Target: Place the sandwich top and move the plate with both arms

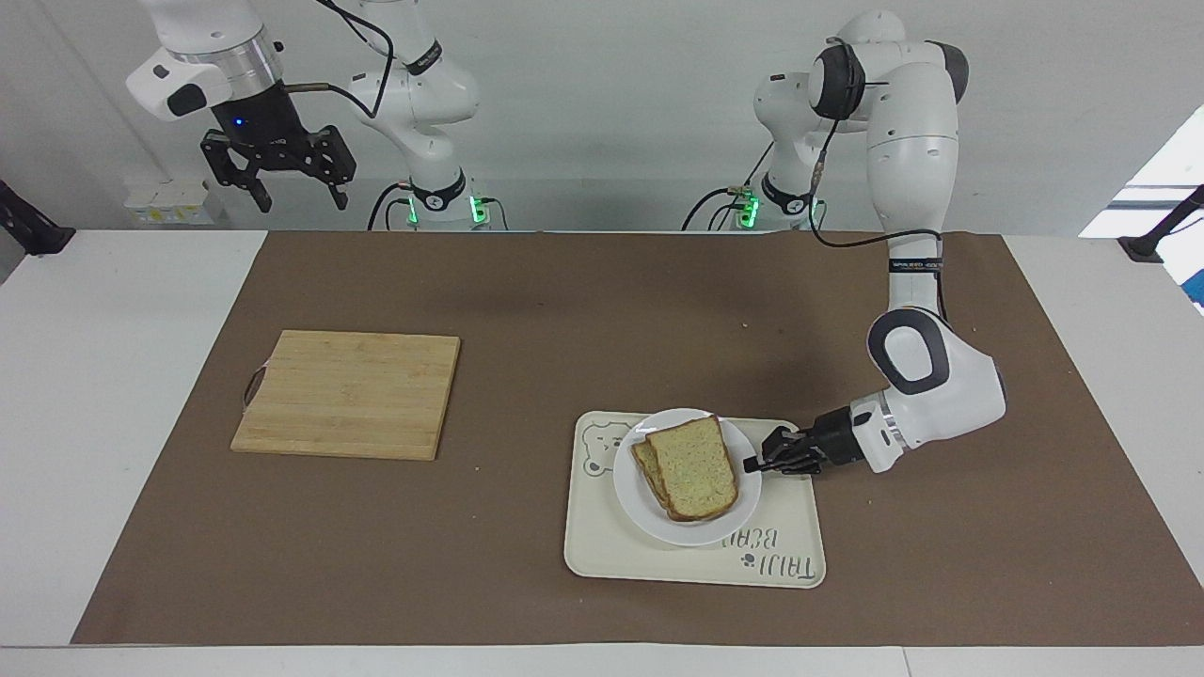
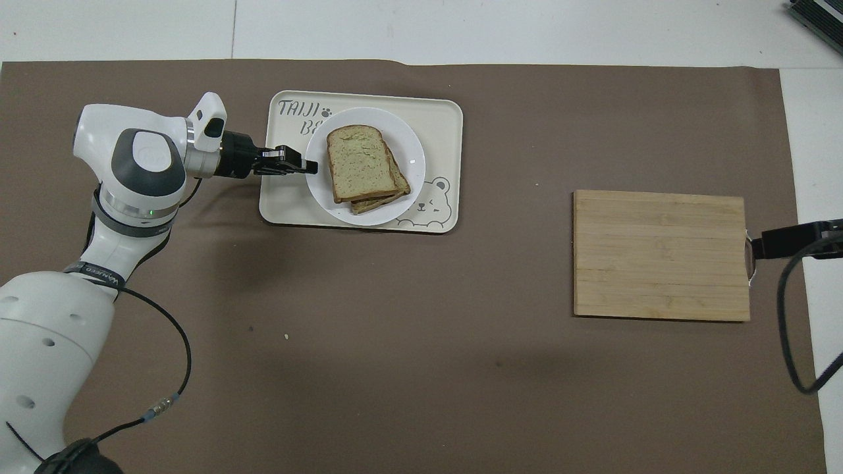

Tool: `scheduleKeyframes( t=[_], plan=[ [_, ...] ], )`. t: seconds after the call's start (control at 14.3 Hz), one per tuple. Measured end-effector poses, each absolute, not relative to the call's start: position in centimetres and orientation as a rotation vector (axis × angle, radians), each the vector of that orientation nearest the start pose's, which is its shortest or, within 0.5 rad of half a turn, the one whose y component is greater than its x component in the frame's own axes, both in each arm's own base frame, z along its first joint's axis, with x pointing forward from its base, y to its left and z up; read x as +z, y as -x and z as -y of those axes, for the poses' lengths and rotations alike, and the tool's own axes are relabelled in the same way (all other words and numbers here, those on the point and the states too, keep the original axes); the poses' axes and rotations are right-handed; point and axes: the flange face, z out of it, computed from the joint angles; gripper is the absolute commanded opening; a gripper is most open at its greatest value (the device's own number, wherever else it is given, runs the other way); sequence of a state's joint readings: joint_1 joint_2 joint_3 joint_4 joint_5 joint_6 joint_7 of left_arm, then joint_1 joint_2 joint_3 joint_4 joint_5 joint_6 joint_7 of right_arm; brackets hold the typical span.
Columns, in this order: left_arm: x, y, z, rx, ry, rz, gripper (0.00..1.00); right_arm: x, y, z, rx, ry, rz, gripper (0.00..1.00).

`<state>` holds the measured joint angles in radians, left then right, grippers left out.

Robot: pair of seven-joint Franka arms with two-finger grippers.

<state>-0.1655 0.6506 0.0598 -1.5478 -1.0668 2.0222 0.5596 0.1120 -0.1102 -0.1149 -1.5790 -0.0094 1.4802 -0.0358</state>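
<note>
Sandwich top [image 1: 697, 465] on a lower slice, both on the plate [image 1: 640, 508], itself on the cream bear tray [image 1: 785, 555] toward the left arm's end of the surface. Left gripper [image 1: 752, 464] low over the tray, tip at the plate's rim, jaws pinched together, apparently on that rim, though actual hold unclear. Right gripper [image 1: 294, 197] raised high near its own base, jaws spread wide and empty, arm waiting; bamboo cutting board [image 1: 348, 393] toward that arm's end of the brown mat [image 1: 602, 310].

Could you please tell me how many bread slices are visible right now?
2: a speckled brown-crusted top slice stacked on a lower slice, both on the round white plate. More underneath could be hidden.
</note>
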Motion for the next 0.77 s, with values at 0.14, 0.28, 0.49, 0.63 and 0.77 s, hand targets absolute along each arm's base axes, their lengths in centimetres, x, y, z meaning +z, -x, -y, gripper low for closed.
scheduleKeyframes(
  t=[0.14,0.28,0.49,0.63,0.77],
  plan=[
    [27.7,-69.5,12.4,0.104,-2.317,0.101,1.0,67.1,-51.0,0.6,-0.017,3.138,0.051,1.0],
    [28.2,-69.9,12.1,0.151,-2.384,0.136,1.0,67.1,-51.0,0.6,-0.017,3.138,0.051,1.0],
    [32.4,-70.2,12.1,0.212,-2.524,0.318,1.0,67.1,-51.0,0.6,-0.017,3.138,0.051,1.0],
    [37.2,-70.1,11.1,0.267,-2.639,0.424,1.0,67.1,-51.0,0.6,-0.017,3.138,0.051,1.0],
    [42.1,-69.5,9.8,0.325,-2.746,0.516,1.0,67.1,-51.0,0.6,-0.017,3.138,0.051,1.0]
  ],
)
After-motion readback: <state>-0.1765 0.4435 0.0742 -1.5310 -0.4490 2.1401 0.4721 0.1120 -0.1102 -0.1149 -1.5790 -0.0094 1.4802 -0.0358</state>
